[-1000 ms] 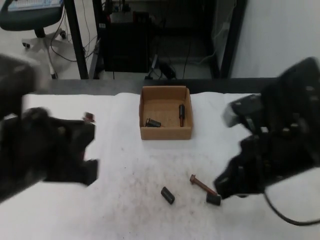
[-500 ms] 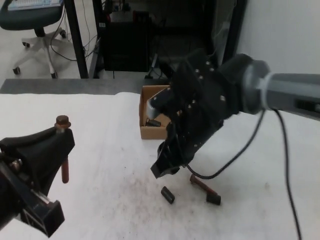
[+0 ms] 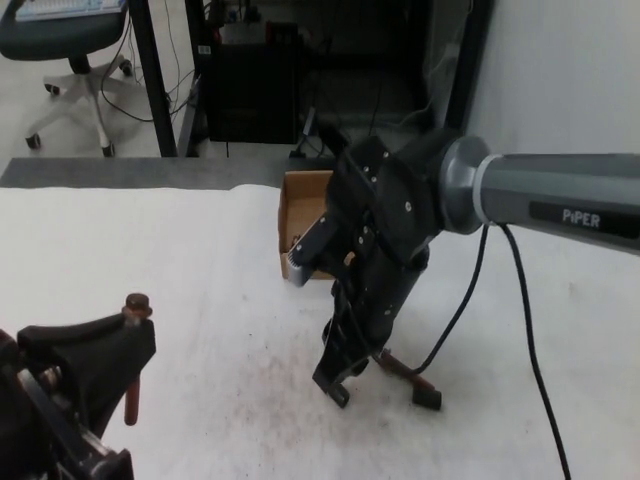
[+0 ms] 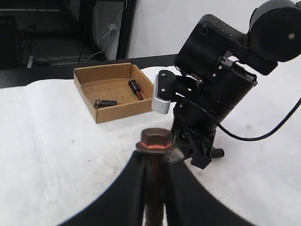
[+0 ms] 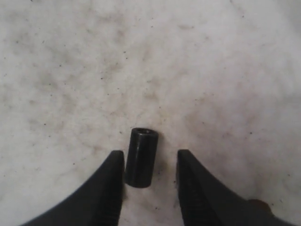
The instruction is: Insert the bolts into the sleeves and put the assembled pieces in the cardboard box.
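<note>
We judge the black sleeve [image 5: 140, 157], lying on the table [image 5: 70, 70] between the parted fingers of our right tool [image 5: 150, 165], light, rigid and slippery, best pinched mid-length, while our left tool [image 4: 153, 162] clamps 1 upright bolt [image 4: 154, 140].

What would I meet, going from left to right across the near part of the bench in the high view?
Upright bolt in the left gripper → right gripper → loose bolt.
</note>
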Controlling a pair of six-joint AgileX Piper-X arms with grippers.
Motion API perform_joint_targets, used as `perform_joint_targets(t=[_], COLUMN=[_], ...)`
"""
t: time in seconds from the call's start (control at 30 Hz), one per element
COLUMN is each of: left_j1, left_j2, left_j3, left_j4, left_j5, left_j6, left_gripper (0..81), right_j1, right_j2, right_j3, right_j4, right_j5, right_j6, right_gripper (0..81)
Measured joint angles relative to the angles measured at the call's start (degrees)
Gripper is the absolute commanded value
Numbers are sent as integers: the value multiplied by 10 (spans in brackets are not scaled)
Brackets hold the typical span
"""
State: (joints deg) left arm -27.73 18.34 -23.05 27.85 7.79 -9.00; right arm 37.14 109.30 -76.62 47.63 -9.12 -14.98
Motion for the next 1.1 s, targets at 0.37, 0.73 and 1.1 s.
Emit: perform_joint_targets(t=[0.37, 0.73, 1.1], left_j1=[0, 0, 0], left_j2=[0, 0, 0], left_j3=[0, 0, 0], left_j4=[4, 4, 15], left_j5=[0, 0, 0], left_j6=[0, 0, 0], left_gripper=[1, 1, 1], right_j1=[15, 15, 17], right_j2=[28, 48, 48], right_j3=[0, -2, -3], right_j4=[6, 19, 4], right_j5=[2, 15, 28], right_j6=[0, -13, -13], right_gripper=[357, 357, 354])
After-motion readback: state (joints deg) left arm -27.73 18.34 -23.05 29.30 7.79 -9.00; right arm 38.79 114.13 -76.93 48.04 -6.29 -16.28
